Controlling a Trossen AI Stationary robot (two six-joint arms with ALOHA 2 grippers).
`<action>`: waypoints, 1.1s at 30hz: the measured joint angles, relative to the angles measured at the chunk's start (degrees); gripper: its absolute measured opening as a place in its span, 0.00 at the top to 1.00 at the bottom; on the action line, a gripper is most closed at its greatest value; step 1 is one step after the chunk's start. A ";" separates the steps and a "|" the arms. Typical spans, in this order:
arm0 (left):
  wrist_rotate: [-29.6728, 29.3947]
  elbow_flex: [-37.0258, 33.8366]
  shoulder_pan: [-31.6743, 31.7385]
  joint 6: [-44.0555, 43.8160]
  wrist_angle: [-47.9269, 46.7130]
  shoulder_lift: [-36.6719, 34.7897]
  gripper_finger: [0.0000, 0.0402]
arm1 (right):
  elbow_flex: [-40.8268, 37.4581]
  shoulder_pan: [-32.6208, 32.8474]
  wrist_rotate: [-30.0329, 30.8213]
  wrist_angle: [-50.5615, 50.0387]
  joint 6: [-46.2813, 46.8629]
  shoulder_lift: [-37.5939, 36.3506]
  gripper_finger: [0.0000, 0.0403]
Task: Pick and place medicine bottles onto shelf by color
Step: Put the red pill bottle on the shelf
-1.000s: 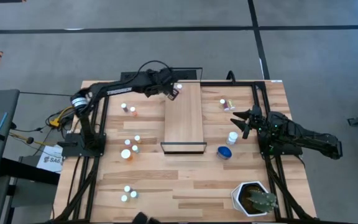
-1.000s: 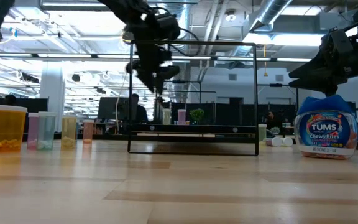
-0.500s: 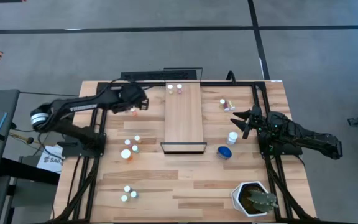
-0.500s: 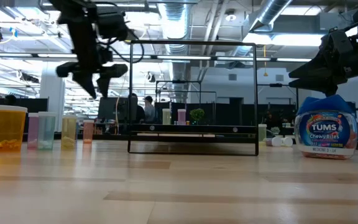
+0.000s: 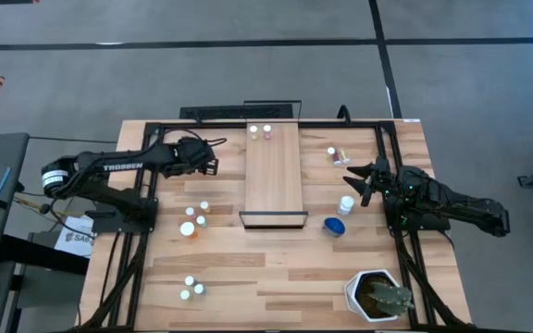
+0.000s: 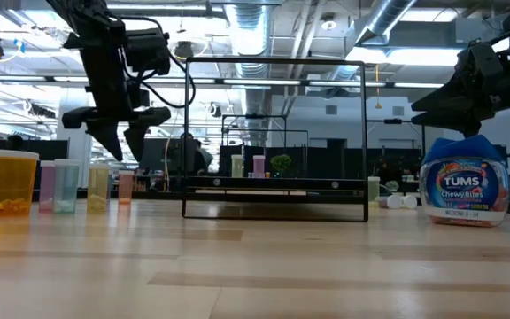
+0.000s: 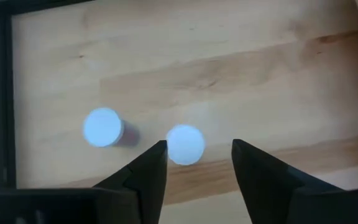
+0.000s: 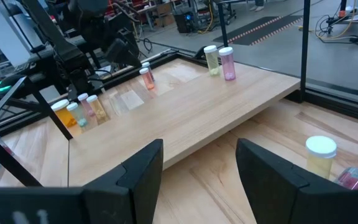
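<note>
High view: shelf (image 5: 274,176) lies mid-table, long axis running away from the near edge; two medicine bottles (image 5: 260,132) stand side by side at its far end, one pale, one pink. Remaining bottles scattered on the tabletop (image 5: 248,277): a cluster left of the shelf's near end, three near the front left, three by the far right corner, one white-capped bottle and a blue one (image 5: 334,225) right of the shelf's near end. Left gripper (image 5: 209,165) hovers left of the shelf's far half, fingers parted, nothing between them; its wrist view looks down on two white caps (image 7: 185,144), the nearer just ahead of the fingertips. Right gripper (image 5: 359,181) waits right of the shelf, fingers spread, empty. Hexagonal plant pot (image 5: 375,296) at front right
</note>
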 joint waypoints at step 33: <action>1.03 -0.14 0.51 -4.72 8.24 10.27 0.78 | -0.01 -0.01 -0.01 0.00 0.00 -0.01 0.44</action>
